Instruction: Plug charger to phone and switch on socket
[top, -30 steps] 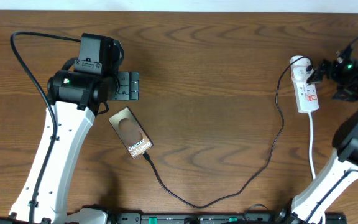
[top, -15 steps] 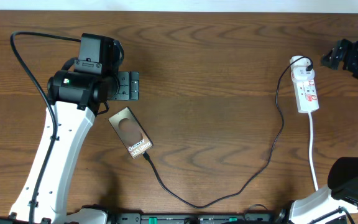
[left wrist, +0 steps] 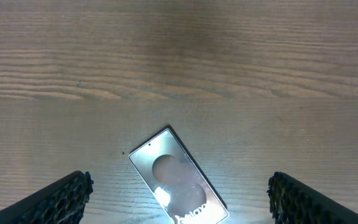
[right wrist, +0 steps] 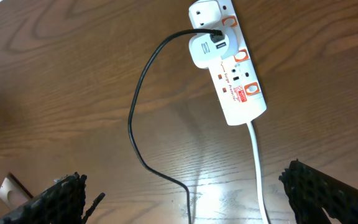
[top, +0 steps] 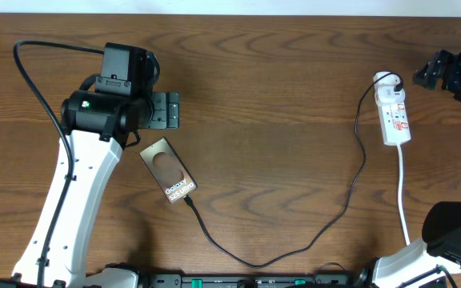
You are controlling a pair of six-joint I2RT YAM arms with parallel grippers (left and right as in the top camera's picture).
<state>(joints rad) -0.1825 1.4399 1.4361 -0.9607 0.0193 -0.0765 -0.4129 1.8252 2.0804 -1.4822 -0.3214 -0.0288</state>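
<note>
Overhead, charger [right wrist: 130, 124] tip at phone [top: 167, 170], other end in adapter [right wrist: 205, 48] on socket [top: 394, 118], left jaws apart, right jaws apart

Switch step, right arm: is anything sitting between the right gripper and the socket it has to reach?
Nothing visible does. The right gripper hangs open over bare table, with the socket in plain view ahead. The charger leaves the socket on one side, clear of the red switches.
</note>
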